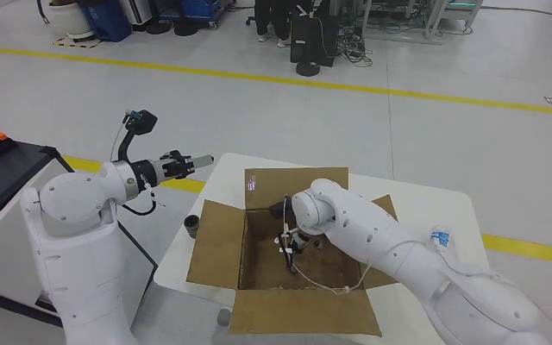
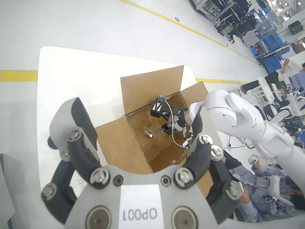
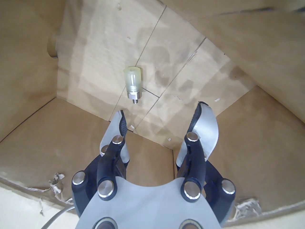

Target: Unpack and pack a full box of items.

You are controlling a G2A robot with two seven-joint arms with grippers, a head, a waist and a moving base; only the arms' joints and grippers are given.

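Item: a small clear fitting point(image 3: 133, 82) with a threaded metal end, lying on its side near the middle of the floor of the cardboard box point(image 3: 35, 36), apart from every wall. Holder: my right gripper point(image 3: 162, 110), down inside the box above its floor, jaws wide apart with nothing in them; the fitting lies beyond the fingertips, not between them. Risks, as I judge them: the fitting is round and may roll from a one-sided touch; its smooth body may slip out of a slanted pinch; my wrist cable point(image 2: 173, 136) hangs into the box and could catch on the torn rim. Clearance: the box walls stand on all four sides and the flaps are folded outward, so the free way is up through the box mouth. Outside the box: my left gripper point(image 2: 138, 106), open and empty, well out past one side flap; a dark cylinder point(image 1: 191, 225) on the table point(image 1: 431, 203) just beside that flap; a bottle point(image 1: 440, 237) beside the opposite flap.
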